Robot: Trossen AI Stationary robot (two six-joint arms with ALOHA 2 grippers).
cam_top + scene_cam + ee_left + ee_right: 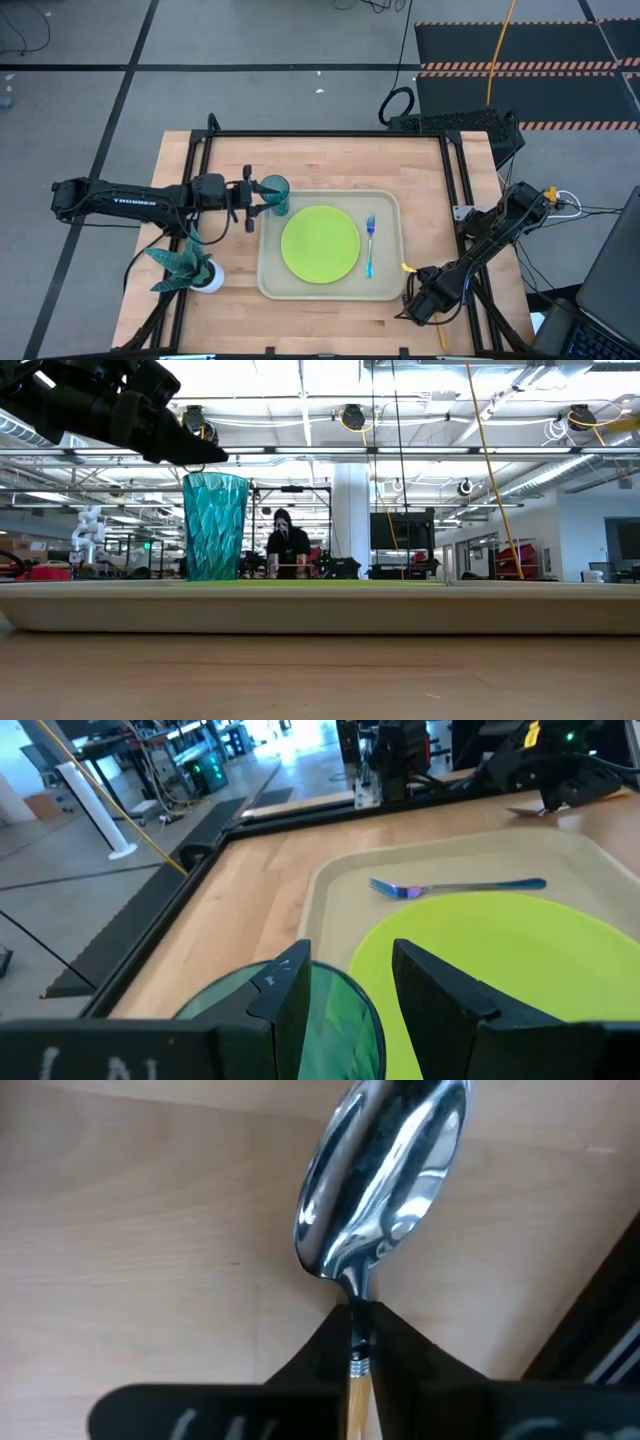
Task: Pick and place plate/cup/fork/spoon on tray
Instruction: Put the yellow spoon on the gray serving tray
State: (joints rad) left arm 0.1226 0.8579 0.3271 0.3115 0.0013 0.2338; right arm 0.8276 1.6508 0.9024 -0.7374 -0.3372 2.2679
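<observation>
The beige tray (385,200) lies mid-table. The lime-green plate (320,244) and the blue-handled fork (369,245) lie on it, the fork to the plate's right. The teal cup (275,193) stands upright on the tray's far left corner and shows in the low view (215,525). My left gripper (252,207) is open, with its fingers (290,1000) just above the cup's rim (340,1020), touching nothing. My right gripper (412,295) is off the tray's near right corner, shut on the spoon (385,1175). My right gripper pinches the spoon's neck (355,1335) between its two fingers, where the silver stem meets the orange handle (352,1400). The fingers point down across the spoon. The shiny bowl sticks out on one side of the fingers over bare wood, and the handle sticks out on the other.
A teal leafy plant in a white pot (190,268) stands near the table's left front, below my left arm. Black frame rails (455,170) run along the table's sides. A person (283,545) shows far behind the table in the low view.
</observation>
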